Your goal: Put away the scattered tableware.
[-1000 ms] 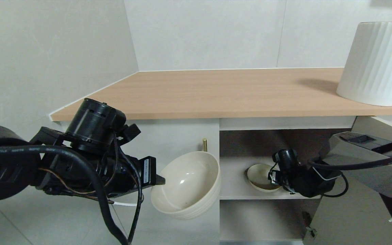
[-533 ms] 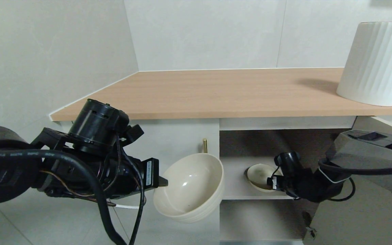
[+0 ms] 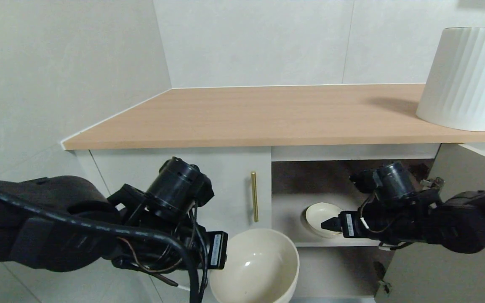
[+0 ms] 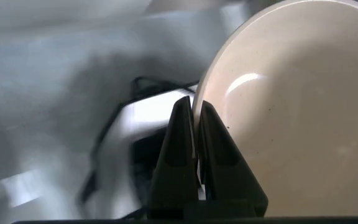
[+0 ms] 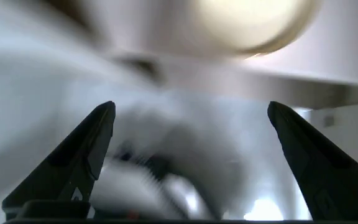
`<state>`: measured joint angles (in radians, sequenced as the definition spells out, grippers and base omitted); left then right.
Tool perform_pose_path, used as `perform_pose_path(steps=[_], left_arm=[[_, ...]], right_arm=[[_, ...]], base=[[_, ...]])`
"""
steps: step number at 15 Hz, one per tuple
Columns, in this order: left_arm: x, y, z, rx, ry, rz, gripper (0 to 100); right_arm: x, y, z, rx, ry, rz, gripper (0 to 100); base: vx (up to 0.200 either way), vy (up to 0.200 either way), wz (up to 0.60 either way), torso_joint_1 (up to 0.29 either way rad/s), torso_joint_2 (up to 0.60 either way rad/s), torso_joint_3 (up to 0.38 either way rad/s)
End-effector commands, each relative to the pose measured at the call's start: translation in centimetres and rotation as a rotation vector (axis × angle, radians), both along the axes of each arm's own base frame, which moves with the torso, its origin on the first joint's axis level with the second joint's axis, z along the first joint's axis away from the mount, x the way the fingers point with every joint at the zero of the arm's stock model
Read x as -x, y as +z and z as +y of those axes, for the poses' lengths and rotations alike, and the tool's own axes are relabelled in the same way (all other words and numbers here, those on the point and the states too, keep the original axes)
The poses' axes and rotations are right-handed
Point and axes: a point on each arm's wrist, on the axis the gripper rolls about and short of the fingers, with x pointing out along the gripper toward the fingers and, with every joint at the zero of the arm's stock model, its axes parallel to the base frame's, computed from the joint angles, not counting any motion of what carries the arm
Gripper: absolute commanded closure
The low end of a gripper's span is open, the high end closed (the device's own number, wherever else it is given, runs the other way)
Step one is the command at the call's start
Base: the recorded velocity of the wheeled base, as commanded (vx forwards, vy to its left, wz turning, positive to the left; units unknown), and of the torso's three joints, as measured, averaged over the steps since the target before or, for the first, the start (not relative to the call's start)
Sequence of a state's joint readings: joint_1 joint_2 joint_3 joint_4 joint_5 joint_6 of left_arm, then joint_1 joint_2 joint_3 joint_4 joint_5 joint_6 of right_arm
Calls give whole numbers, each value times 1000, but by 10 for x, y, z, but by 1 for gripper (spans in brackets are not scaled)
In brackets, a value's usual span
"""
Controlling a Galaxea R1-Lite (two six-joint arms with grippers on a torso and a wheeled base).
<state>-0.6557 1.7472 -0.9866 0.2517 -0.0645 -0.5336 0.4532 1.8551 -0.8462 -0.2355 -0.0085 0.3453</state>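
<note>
Cream bowl (image 3: 254,269) is clamped by its rim in my left tool (image 4: 192,109), one finger inside the rim and one outside. The bowl sticks out past the tips with its opening tilted up, and it hangs below the brass handle (image 3: 254,195) on the closed cupboard door. My right tool (image 3: 329,224) is spread wide with nothing in it, tips aimed at a small dish (image 3: 323,214) sitting on the cupboard shelf (image 3: 286,225) right ahead of it. Can't tell if it's touching. Wooden worktop (image 3: 267,113) sits above both tools.
</note>
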Motion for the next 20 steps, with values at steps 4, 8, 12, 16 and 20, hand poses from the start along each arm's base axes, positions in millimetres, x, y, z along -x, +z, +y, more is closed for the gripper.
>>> perform_pose_path(steps=[4, 8, 12, 16, 20], left_arm=[[1, -29, -12, -158, -28, 33, 100], [5, -27, -22, -171, -47, -3, 100], [7, -23, -28, -202, -30, -80, 100], [13, -17, -35, -213, 1, -203, 100], [21, -11, -35, -164, -10, -249, 100]], right_arm=[[89, 97, -2, -150, 279, -6, 0], [100, 79, 33, -108, 414, 72, 0], [91, 50, 55, -40, 429, 166, 0], [82, 28, 69, 35, 367, 210, 0], [78, 26, 73, 25, 341, 214, 0]], base=[[0, 0, 0, 0, 0, 0], [0, 0, 0, 0, 0, 0], [0, 0, 0, 0, 0, 0], [0, 0, 0, 0, 0, 0], [0, 0, 0, 0, 0, 0]])
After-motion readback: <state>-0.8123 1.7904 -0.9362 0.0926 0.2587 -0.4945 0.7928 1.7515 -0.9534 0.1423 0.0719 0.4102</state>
